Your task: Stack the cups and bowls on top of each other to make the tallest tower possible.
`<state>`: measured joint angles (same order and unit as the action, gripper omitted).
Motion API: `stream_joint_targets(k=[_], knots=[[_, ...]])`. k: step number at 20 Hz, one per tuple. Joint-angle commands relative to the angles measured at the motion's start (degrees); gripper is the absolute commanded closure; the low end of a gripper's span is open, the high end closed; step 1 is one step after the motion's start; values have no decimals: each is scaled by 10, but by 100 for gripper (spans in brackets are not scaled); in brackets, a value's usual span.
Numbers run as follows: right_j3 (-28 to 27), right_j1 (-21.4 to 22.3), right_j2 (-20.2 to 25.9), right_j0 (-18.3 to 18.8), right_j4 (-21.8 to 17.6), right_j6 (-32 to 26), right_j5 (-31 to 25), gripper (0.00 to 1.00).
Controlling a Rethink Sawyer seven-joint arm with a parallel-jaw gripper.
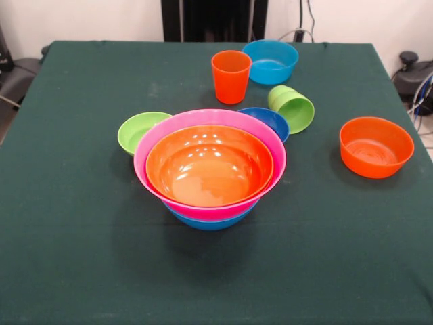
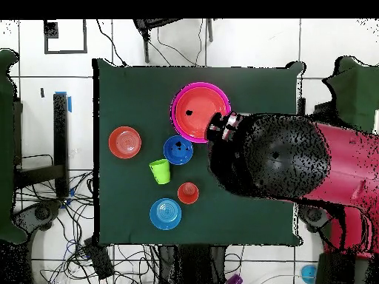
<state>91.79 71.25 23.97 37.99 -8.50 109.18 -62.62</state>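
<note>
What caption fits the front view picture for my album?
Orange bowl nested in pink and blue bowls, cups and small bowls scattered behind.

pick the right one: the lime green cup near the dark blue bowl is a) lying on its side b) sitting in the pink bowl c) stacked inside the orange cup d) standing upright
a: in the front view the lime green cup lies tipped over on the table with its open mouth facing the camera, beside the dark blue bowl, while the orange cup stands upright on its own.
</note>
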Motion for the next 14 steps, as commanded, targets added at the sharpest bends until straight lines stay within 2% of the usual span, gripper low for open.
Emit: stream_joint_targets(k=[1,4,7,14], knots=[[-51,-26,34,15,-15,-125,-170,0],[-83,-34,45,22,-31,-132,-206,0],[-80,-35,50,26,-20,-124,-197,0],[-95,-45,52,19,-28,-96,-225,0]])
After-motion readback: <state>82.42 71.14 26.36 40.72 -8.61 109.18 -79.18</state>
